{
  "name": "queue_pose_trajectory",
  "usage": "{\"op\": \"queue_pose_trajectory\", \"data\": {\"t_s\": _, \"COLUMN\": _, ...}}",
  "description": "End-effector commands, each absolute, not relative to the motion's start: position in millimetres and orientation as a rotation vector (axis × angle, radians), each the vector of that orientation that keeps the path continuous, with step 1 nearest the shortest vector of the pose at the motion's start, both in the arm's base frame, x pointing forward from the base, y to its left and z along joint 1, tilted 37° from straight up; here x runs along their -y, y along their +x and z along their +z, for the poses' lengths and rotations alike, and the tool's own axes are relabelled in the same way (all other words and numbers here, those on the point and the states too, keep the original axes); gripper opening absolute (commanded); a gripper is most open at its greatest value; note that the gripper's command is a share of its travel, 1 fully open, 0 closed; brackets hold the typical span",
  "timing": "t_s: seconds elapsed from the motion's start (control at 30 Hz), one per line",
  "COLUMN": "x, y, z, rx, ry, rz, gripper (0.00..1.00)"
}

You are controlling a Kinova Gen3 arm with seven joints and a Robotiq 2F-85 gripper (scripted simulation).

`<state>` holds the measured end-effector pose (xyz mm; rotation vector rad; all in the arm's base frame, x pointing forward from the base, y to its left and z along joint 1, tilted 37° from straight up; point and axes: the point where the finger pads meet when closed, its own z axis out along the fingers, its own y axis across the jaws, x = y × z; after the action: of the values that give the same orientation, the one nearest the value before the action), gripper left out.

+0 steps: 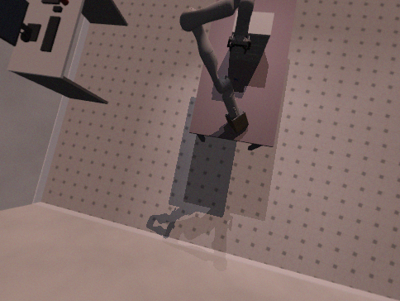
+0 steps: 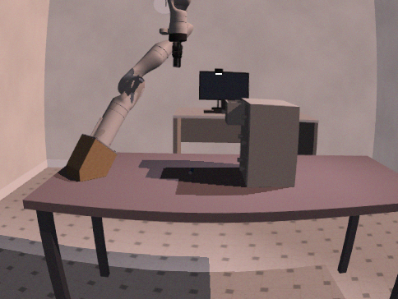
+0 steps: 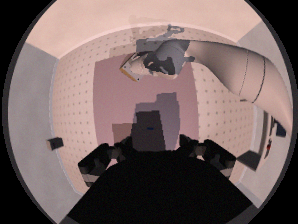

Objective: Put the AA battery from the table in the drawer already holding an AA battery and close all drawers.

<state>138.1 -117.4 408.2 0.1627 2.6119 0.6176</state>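
Note:
The small grey chest (image 2: 269,141) stands on the purple table, right of the middle, its front facing left. Its top drawer (image 2: 233,112) sticks out a little from the front; the drawers below look pushed in. What is inside them is hidden. From above, the chest's pale top (image 1: 259,22) shows at the table's far end. A tiny dark speck (image 2: 190,169) lies in the shadow on the table left of the chest; it may be the AA battery, too small to tell. My gripper (image 2: 177,63) (image 3: 155,140) hangs high above the table, left of the chest, open and empty.
The arm's orange-brown base block (image 2: 88,158) sits at the table's left end. A second desk (image 2: 205,127) with a dark monitor (image 2: 224,85) stands behind the table. The table's front edge runs along the near side.

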Motion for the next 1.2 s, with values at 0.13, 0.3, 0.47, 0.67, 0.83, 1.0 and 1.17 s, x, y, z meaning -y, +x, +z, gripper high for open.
{"op": "queue_pose_trajectory", "data": {"t_s": 0.13, "x": 118, "y": 139, "z": 409, "rx": -2.613, "ry": 0.206, "rz": 0.628, "gripper": 1.0}}
{"op": "queue_pose_trajectory", "data": {"t_s": 0.3, "x": 118, "y": 140, "z": 409, "rx": -2.615, "ry": 0.267, "rz": 0.644, "gripper": 1.0}}
{"op": "queue_pose_trajectory", "data": {"t_s": 0.47, "x": 118, "y": 141, "z": 410, "rx": -2.616, "ry": 0.348, "rz": 0.664, "gripper": 1.0}}
{"op": "queue_pose_trajectory", "data": {"t_s": 0.67, "x": 117, "y": 143, "z": 411, "rx": -2.614, "ry": 0.43, "rz": 0.684, "gripper": 1.0}}
{"op": "queue_pose_trajectory", "data": {"t_s": 0.83, "x": 117, "y": 145, "z": 412, "rx": -2.608, "ry": 0.552, "rz": 0.714, "gripper": 1.0}}
{"op": "queue_pose_trajectory", "data": {"t_s": 1.0, "x": 117, "y": 147, "z": 414, "rx": -2.594, "ry": 0.697, "rz": 0.747, "gripper": 1.0}}
{"op": "queue_pose_trajectory", "data": {"t_s": 1.17, "x": 117, "y": 149, "z": 415, "rx": -2.581, "ry": 0.794, "rz": 0.768, "gripper": 1.0}}
